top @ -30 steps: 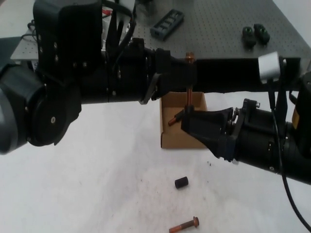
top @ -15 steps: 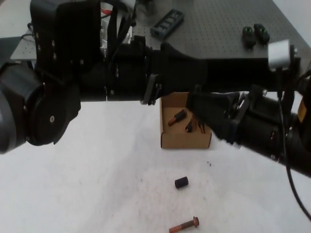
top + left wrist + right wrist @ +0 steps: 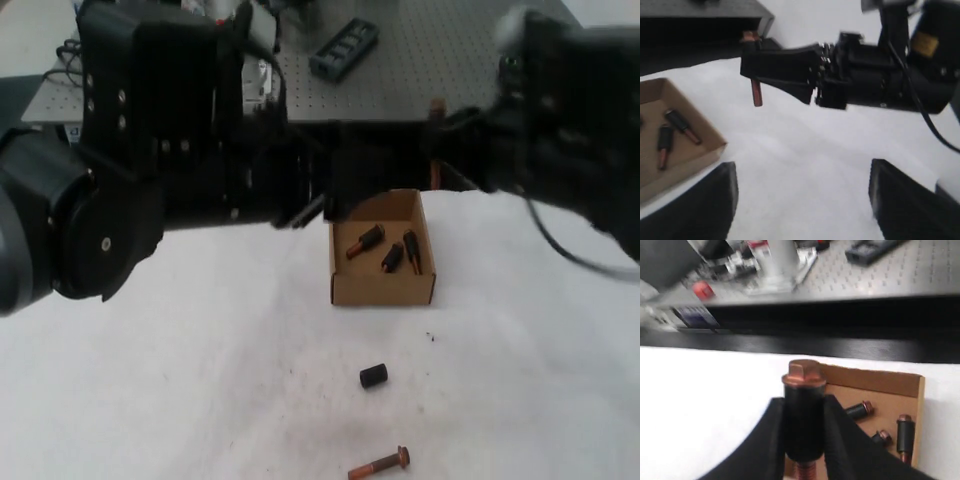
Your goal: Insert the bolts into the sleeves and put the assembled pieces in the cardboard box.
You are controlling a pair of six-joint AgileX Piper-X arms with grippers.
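Three pieces (image 3: 366, 240) lie in the box (image 3: 380, 288); my right gripper (image 3: 804, 402) clamps an assembled fourth piece (image 3: 803, 425) by its sleeve. My left gripper (image 3: 802, 167) is wide and empty. One sleeve (image 3: 373, 377) and one bolt (image 3: 380, 463) lie loose nearer, not yet joined.

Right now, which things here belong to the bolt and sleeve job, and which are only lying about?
Job: box, three pieces inside, held piece, loose sleeve, loose bolt.
Lying about: black tray, white post.
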